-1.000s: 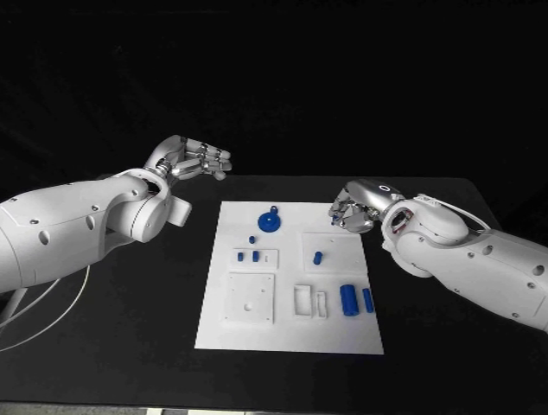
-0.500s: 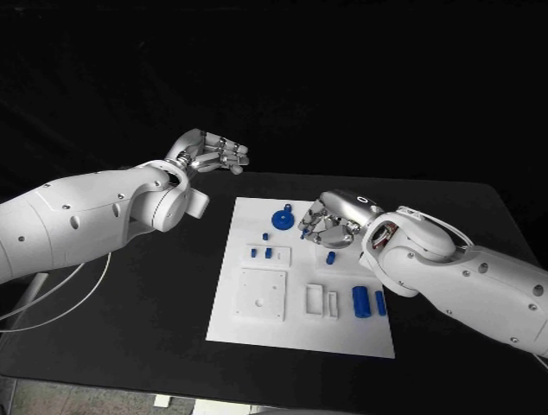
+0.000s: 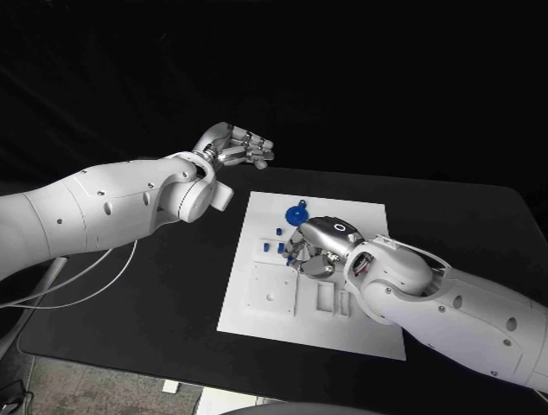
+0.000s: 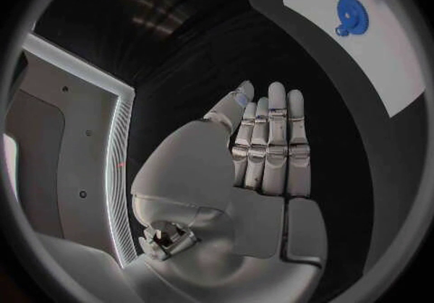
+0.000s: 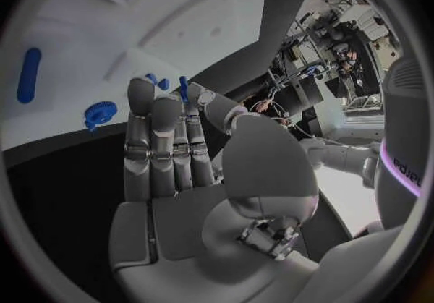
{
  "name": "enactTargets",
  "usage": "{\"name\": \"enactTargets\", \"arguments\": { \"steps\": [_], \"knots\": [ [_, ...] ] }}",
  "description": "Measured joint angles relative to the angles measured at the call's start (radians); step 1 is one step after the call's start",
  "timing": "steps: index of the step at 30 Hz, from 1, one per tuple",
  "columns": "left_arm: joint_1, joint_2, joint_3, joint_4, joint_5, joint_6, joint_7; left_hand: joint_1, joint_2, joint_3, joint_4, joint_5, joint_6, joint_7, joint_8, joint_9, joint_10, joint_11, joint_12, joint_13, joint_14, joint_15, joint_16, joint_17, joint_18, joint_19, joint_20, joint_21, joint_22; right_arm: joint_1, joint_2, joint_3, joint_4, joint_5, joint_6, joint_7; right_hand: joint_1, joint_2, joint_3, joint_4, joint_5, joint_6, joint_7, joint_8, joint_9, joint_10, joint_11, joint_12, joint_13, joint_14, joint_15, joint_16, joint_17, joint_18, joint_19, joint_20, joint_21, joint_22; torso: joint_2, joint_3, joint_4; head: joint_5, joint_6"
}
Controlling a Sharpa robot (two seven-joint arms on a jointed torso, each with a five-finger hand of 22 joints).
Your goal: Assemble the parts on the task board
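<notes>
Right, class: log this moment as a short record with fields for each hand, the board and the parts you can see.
left hand: raised beyond the board's far left corner, holding nothing, fingers straight and together
right hand: low over the middle of the task board; contact unclear
blue gear: at the board's far end
small blue pegs: beside the right hand

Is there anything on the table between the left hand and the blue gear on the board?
No. In the head view, only bare black table and the white board's edge lie between the raised left hand and the blue gear.
</notes>
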Motion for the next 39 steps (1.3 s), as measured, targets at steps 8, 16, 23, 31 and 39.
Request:
{"name": "enactTargets", "arguments": {
  "steps": [8, 16, 23, 31, 39],
  "knots": [
    [0.0, 0.007, 0.0, 0.001, 0.001, 0.0, 0.0, 0.0, 0.0, -0.003, 0.003, 0.0, 0.0, 0.0, 0.0, 0.0, 0.0, 0.0, 0.0, 0.0, 0.0, 0.0, 0.0, 0.001, 0.0, 0.0, 0.0, 0.0, -0.002, -0.015, 0.035, -0.031, -0.049, -0.05, -0.009, -0.011, 0.0, 0.0, 0.003, -0.003, -0.004, 0.0, 0.0, 0.0, 0.0, 0.0, 0.0, 0.003, -0.001, 0.003, -0.002, 0.0, 0.0, 0.0, -0.002, -0.002, 0.0, 0.003, 0.001, 0.0012, 0.0005, 0.012, -0.007],
    [0.0, 0.011, 0.0, 0.005, 0.002, 0.0, -0.001, 0.0, 0.0, -0.004, 0.004, 0.0, 0.0, 0.0, 0.0, 0.0, 0.0, 0.0, 0.0, 0.0, 0.0, 0.0, 0.0, 0.001, 0.0, 0.0, 0.0, 0.0, -0.002, -0.019, 0.047, -0.039, -0.064, -0.078, -0.018, -0.015, 0.0, 0.0, 0.002, -0.003, -0.004, 0.0, 0.0, -0.001, 0.0, 0.0, 0.0, 0.004, -0.001, 0.004, -0.001, 0.0, 0.001, 0.0, -0.002, -0.002, 0.0, 0.006, 0.002, 0.0013, 0.0022, 0.02, -0.014],
    [0.0, 0.012, 0.0, 0.005, 0.002, 0.001, -0.001, 0.0, 0.0, -0.004, 0.004, 0.0, 0.0, 0.0, 0.0, 0.0, 0.0, 0.0, 0.0, 0.0, 0.0, 0.0, 0.0, 0.001, 0.0, 0.0, 0.0, 0.0, -0.002, -0.026, 0.055, -0.049, -0.074, -0.089, -0.018, -0.016, 0.001, 0.001, 0.001, -0.004, -0.005, 0.0, 0.0, -0.001, 0.0, -0.002, 0.002, 0.004, -0.001, 0.004, -0.001, 0.0, 0.001, 0.0, -0.002, -0.002, 0.0, 0.005, 0.002, 0.0017, 0.001, 0.022, -0.019],
    [0.0, 0.012, 0.0, 0.005, 0.003, 0.001, -0.001, -0.004, 0.004, -0.004, 0.004, 0.0, 0.0, 0.0, 0.0, 0.0, -0.004, 0.004, 0.0, 0.0, 0.0, 0.0, 0.0, 0.003, 0.0, 0.0, 0.0, 0.0, -0.007, -0.034, 0.06, -0.053, -0.08, -0.093, -0.018, -0.017, 0.001, 0.001, 0.001, -0.004, -0.005, 0.0, 0.0, -0.001, 0.0, -0.002, 0.002, 0.004, -0.001, 0.003, -0.001, 0.0, 0.002, 0.0, -0.002, -0.002, 0.0, 0.006, 0.002, 0.0019, 0.0011, 0.022, -0.021],
    [0.0, 0.012, 0.0, 0.005, 0.003, 0.001, -0.001, -0.004, 0.004, -0.004, 0.004, 0.0, 0.0, 0.0, 0.0, 0.0, -0.004, 0.004, 0.0, 0.0, 0.0, 0.0, 0.0, 0.003, 0.0, 0.0, 0.0, 0.0, -0.006, -0.034, 0.059, -0.053, -0.08, -0.095, -0.017, -0.017, 0.001, 0.001, 0.001, -0.004, -0.005, -0.002, 0.002, 0.0, 0.001, -0.002, 0.002, 0.004, -0.001, 0.003, 0.0, 0.0, 0.002, 0.0, -0.002, -0.002, 0.0, 0.007, 0.002, 0.0013, 0.0011, 0.019, -0.025]
  ]
}}
